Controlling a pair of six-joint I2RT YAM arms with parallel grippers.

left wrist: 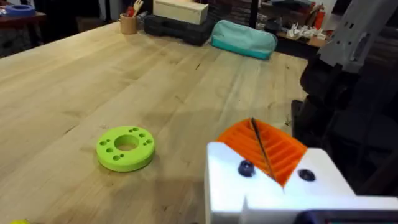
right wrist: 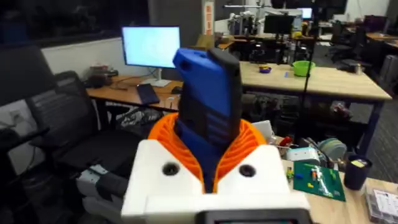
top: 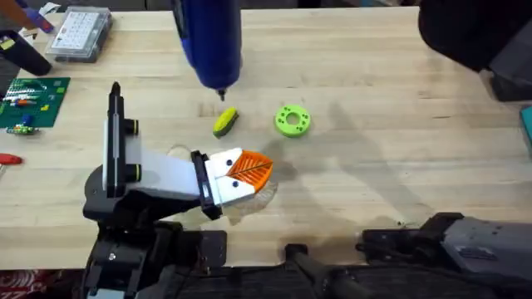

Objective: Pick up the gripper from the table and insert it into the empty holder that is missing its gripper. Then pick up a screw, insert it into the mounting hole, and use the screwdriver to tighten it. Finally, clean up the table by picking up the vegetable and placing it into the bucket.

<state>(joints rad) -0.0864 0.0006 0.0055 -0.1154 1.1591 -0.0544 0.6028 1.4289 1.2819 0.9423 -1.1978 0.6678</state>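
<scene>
My right gripper (right wrist: 208,152) is shut on the blue screwdriver (right wrist: 208,99), which rises between its orange pads. In the overhead view the screwdriver (top: 208,37) hangs large and high, its bit pointing down just behind the corn vegetable (top: 225,121) lying on the table. The white holder (top: 223,184) with black dots ends my left arm near the front edge. Orange ribbed gripper pieces (top: 249,169) sit in it, meeting along a thin dark seam. My left gripper (left wrist: 264,149) is shut with nothing in it. The bucket and the screw are out of view.
A lime-green disc with holes (top: 292,120) (left wrist: 125,148) lies right of the corn. A clear parts box (top: 79,33) and a green circuit board (top: 33,100) sit at the far left. A dark blurred arm mass (top: 474,33) fills the upper right. A teal pouch (left wrist: 244,38) lies at the right edge.
</scene>
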